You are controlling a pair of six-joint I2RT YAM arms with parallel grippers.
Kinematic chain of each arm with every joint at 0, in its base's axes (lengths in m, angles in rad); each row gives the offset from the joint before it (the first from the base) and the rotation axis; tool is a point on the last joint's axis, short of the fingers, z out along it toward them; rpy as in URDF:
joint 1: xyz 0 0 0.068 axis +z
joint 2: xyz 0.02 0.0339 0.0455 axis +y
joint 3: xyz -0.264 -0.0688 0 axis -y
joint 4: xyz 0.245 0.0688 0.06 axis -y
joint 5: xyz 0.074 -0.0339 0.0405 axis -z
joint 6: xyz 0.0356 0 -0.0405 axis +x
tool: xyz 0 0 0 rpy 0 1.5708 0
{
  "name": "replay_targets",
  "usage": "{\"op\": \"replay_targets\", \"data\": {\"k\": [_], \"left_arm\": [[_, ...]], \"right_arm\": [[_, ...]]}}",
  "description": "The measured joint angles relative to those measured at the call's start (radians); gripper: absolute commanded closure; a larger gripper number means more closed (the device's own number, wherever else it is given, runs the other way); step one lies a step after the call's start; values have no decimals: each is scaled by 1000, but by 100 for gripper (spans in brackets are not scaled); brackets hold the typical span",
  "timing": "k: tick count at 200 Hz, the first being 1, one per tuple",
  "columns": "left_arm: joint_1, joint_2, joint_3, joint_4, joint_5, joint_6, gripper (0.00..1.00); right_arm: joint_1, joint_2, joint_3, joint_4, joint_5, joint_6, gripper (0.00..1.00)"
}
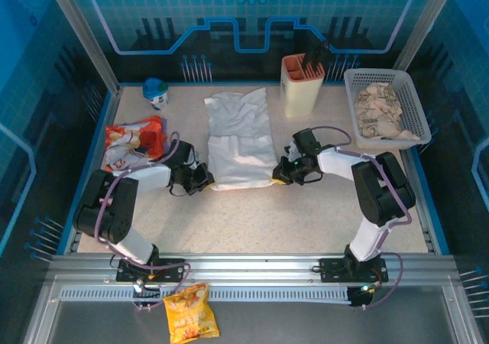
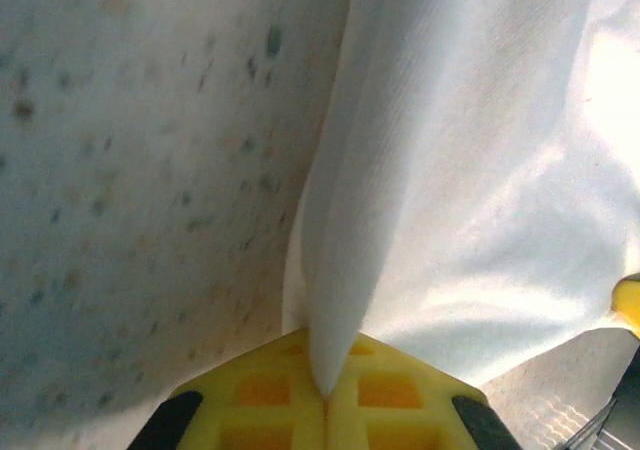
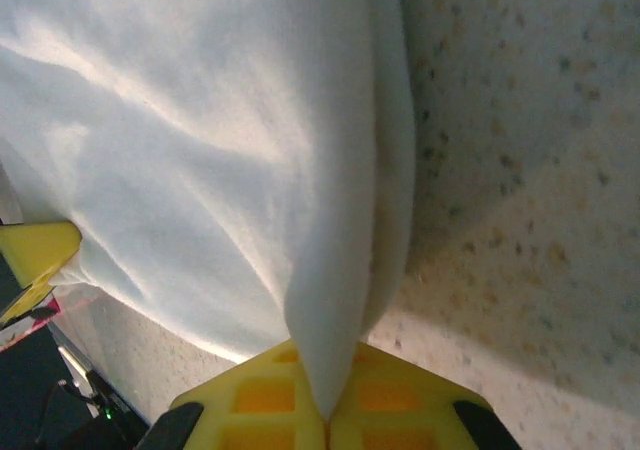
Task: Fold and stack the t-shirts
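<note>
T-shirt [image 1: 238,141], white and limp, lies as a long strip in the middle of the desk [image 1: 306,222]. The left gripper [image 1: 205,180] is clamped on its near left corner, the right gripper [image 1: 280,174] on its near right. Such light, floppy cloth will likely sag and slip, so the doubled hem corners suit holding.

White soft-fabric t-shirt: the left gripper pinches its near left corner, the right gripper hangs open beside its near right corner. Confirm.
The right gripper is not open: the right wrist view shows it shut on the white soft-fabric t-shirt. The left gripper does pinch the left corner.
</note>
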Motion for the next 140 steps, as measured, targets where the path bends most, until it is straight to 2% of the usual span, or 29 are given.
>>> {"op": "replay_targets", "data": {"k": [42, 74, 106, 125, 140], "left_arm": [[-48, -171, -135, -24, 4, -14, 100], [-136, -315, -252, -55, -9, -84, 100], [-270, -567, -309, -194, -57, -195, 98], [-284, -693, -295, -287, -77, -235, 98], [-286, -737, -256, -354, -92, -251, 98]], "right_arm": [[20, -176, -151, -9, 1, -3, 100], [108, -308, -274, -43, 28, 19, 100], [203, -505, -381, -112, 69, 98, 100], [220, -621, -396, -165, 87, 137, 100], [218, -665, -367, -207, 101, 150, 100]]}}
